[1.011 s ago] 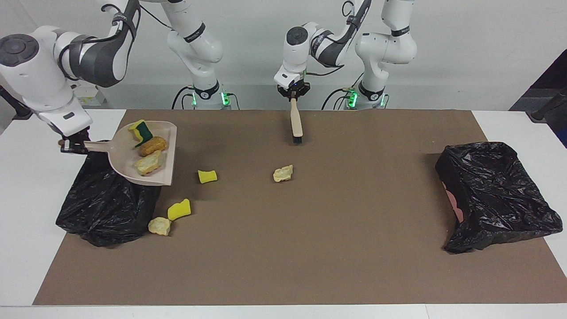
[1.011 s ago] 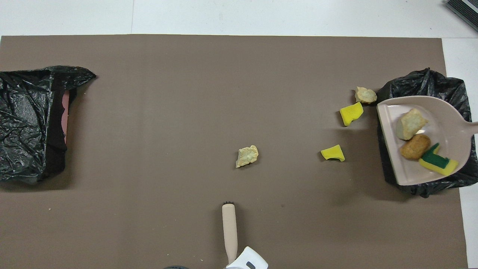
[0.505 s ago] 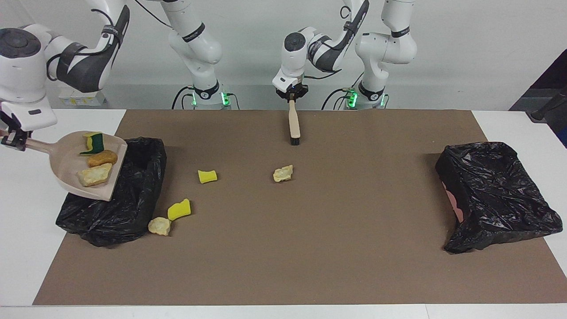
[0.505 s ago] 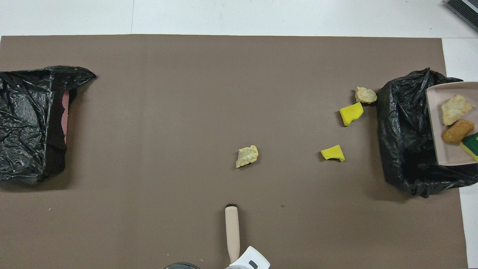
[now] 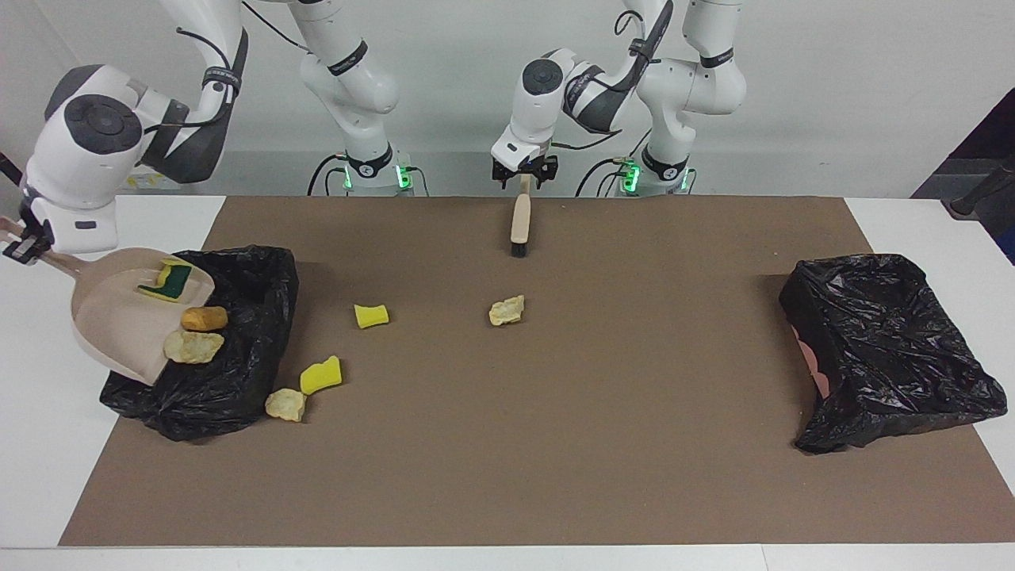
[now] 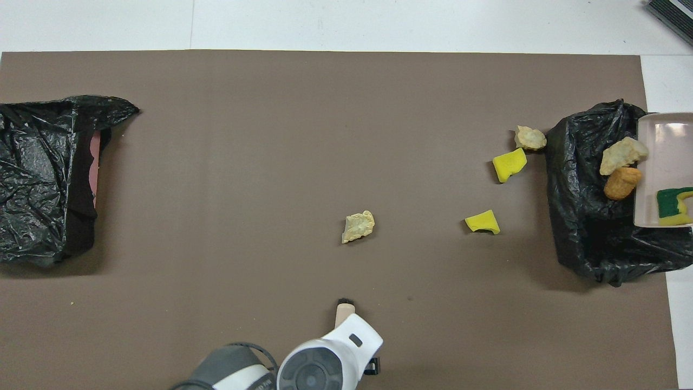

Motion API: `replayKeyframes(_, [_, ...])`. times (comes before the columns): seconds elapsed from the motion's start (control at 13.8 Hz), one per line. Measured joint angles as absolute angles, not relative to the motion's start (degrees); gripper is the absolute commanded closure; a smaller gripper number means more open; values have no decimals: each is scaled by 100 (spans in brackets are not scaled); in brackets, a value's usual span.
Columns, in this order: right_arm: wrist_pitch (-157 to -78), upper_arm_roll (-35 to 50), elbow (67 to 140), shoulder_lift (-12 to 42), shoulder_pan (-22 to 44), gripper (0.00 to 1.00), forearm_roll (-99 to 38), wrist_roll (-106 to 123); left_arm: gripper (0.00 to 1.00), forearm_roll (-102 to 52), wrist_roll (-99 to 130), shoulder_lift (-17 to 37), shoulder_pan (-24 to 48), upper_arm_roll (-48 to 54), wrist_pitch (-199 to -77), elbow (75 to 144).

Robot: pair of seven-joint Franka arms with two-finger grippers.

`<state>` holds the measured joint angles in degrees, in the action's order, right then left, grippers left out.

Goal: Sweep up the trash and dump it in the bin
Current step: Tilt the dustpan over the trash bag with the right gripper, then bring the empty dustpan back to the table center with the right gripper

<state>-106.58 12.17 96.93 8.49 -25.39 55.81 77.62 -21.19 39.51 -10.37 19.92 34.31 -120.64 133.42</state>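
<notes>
Right gripper (image 5: 20, 247): clamps dustpan (image 5: 111, 325) handle, pan tilted over one bin (image 5: 214, 349).
Left gripper (image 5: 523, 170): releases brush (image 5: 519, 226).
Trash: three scraps (image 5: 194, 346) below the right fingers at pan lip; four (image 5: 506, 311) on mat (image 5: 555, 436).
Bins: two.

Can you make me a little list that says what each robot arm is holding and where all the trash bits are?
right gripper: holds the dustpan by its handle, tipped over the black bin bag
in the dustpan: green and yellow sponge
at the dustpan's lip, sliding out: brown chunk, pale chunk
left gripper: letting go of the brush, bristles down
on the mat: two yellow sponge bits, two pale crumbs
second bin bag: at the left arm's end
</notes>
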Motion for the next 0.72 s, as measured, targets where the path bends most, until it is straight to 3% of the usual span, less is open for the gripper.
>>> replayKeyframes(0.43, [-10407,1223,9687,783,-2091,100,7071,7715,0,-475,1807,-963,1917,1178,-11746,12401])
replayKeyframes(0.72, [-10407,1279,9569,668,-2037,100,7221,8052,0,-113,664,-735,1530,479,-11282,11556])
